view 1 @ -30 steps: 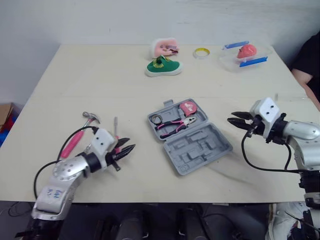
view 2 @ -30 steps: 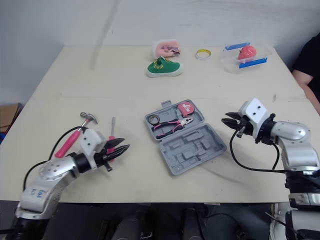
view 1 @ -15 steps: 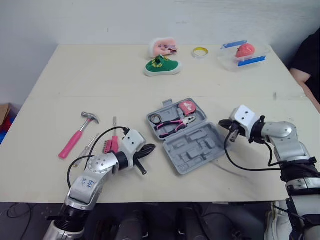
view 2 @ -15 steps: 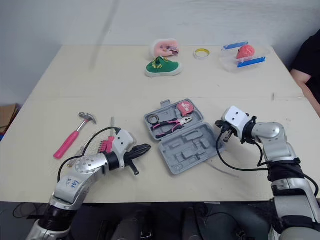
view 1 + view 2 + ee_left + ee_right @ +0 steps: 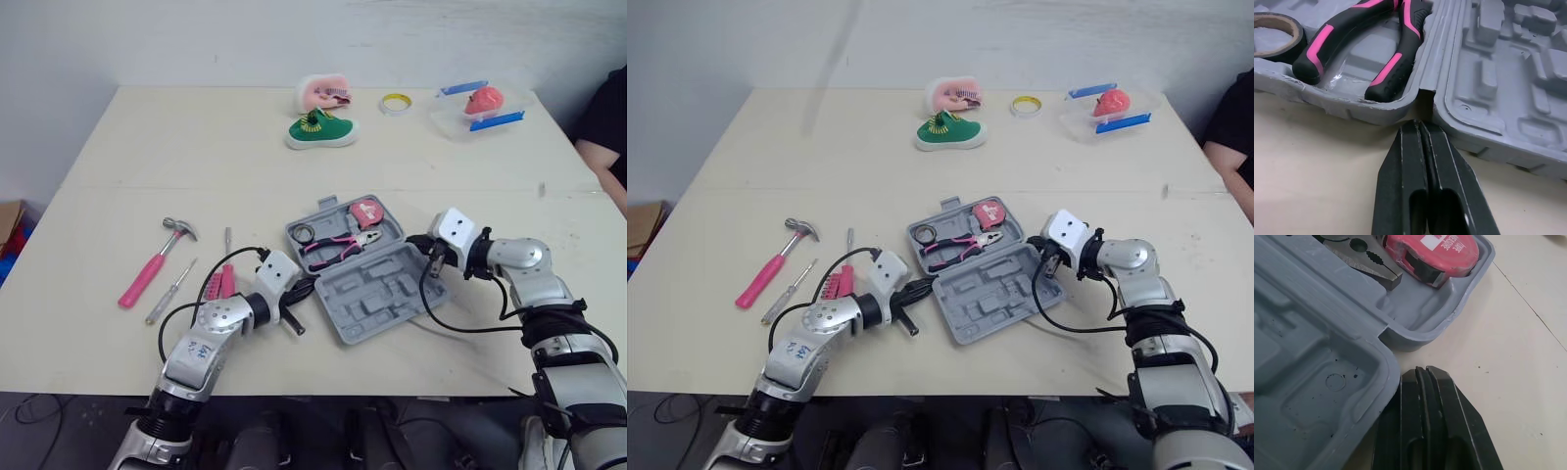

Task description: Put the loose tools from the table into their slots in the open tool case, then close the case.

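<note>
The left claw (image 5: pixel 1420 128) is pinched shut with nothing between its two black fingers, so they form one narrow wedge. Its tip sits just in front of the notch where the two halves of the open grey moulded plastic tool case (image 5: pixel 1508 122) meet at the hinge. The right claw (image 5: pixel 1422 374) is pressed shut and empty in the same way, low on the table against the opposite end of that hinge line. With both claws closed at either end, they look set to push or steady the case rather than to pick anything up.

Just beyond the left claw's tip, in the farther half of the case, lie pink-and-black handled pliers (image 5: pixel 1376 54) and a roll of black tape (image 5: pixel 1276 32), each seated in its moulded recess. Beyond the right claw's tip, a red tape measure (image 5: pixel 1435 254) fills the corner pocket beside the pliers' steel jaws. The other half of the case holds only empty recesses.

The loose tools lie behind the left claw, beside that arm. Close by are a pink toothed piece, probably a bit holder (image 5: pixel 216 284), and a short screwdriver (image 5: pixel 227 241). Farther out are a slim pale screwdriver (image 5: pixel 171 291) and a pink-handled hammer (image 5: pixel 155 264). None of these is slotted yet, so the case is not ready to be closed.
</note>
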